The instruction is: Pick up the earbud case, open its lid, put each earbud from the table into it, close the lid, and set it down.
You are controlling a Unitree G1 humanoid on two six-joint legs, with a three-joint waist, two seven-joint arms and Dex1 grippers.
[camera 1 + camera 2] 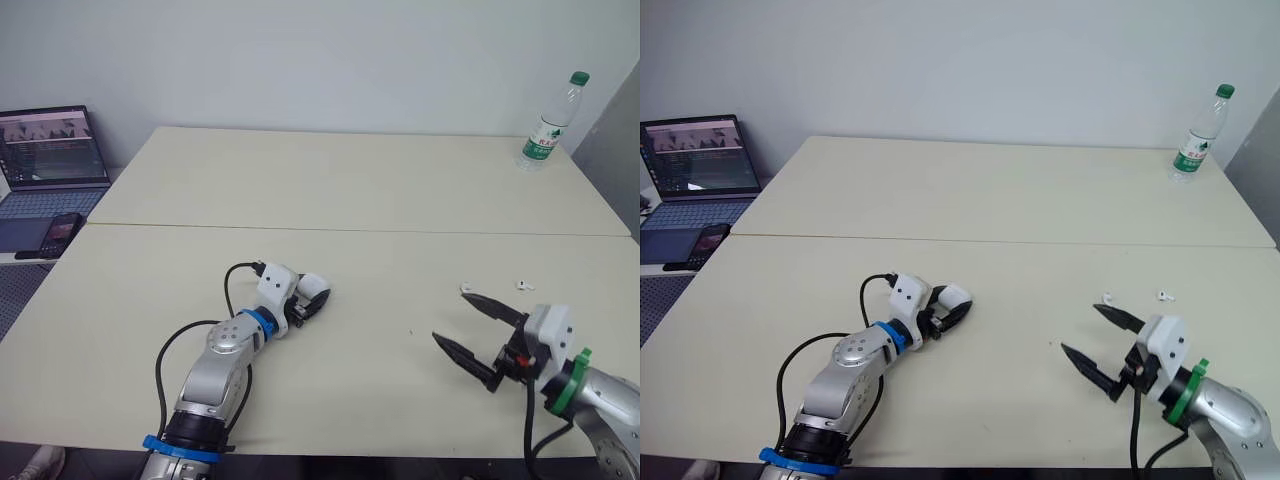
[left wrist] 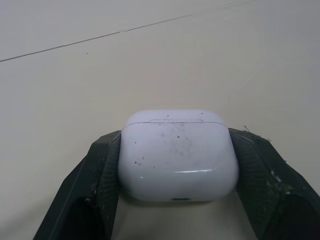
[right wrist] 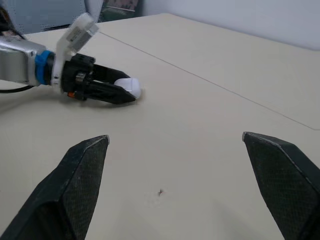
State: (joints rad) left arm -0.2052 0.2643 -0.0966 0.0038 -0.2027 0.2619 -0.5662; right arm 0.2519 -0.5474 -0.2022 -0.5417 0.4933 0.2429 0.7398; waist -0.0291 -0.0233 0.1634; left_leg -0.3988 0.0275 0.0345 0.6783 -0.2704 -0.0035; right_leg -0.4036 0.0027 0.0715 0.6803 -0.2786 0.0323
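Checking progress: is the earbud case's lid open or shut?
Shut: the earbud case shows only a thin seam, lid flush, clamped in the left gripper.

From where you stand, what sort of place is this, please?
Probably an office or a lab room. Plain pale tables stand pushed together before a bare wall, an open laptop sits beside them on the robot's left, and a water bottle stands near the far right corner.

I've open beige tabletop (image 1: 350, 190) across frame ctr; clear plastic water bottle (image 1: 548, 125) stands upper right, dark open laptop (image 1: 50, 150) off-table upper left.
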